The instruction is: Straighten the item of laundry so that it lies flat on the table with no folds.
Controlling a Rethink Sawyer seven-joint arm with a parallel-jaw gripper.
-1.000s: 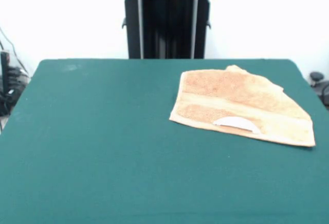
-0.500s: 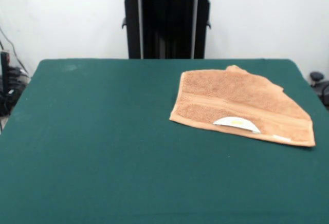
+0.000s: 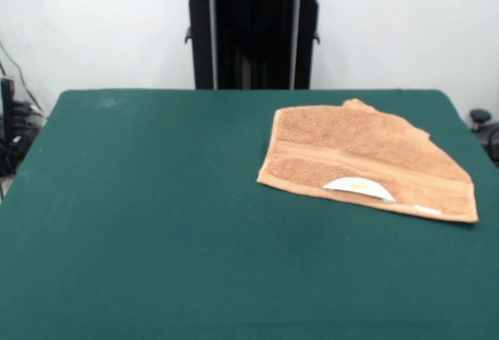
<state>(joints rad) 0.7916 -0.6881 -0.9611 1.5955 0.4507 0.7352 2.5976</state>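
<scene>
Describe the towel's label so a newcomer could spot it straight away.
Start at the green table, then go to the orange towel on its right side. Near the towel's front edge lies the label, a white half-moon patch with a small yellow mark, the larger white piece on the cloth.
</scene>
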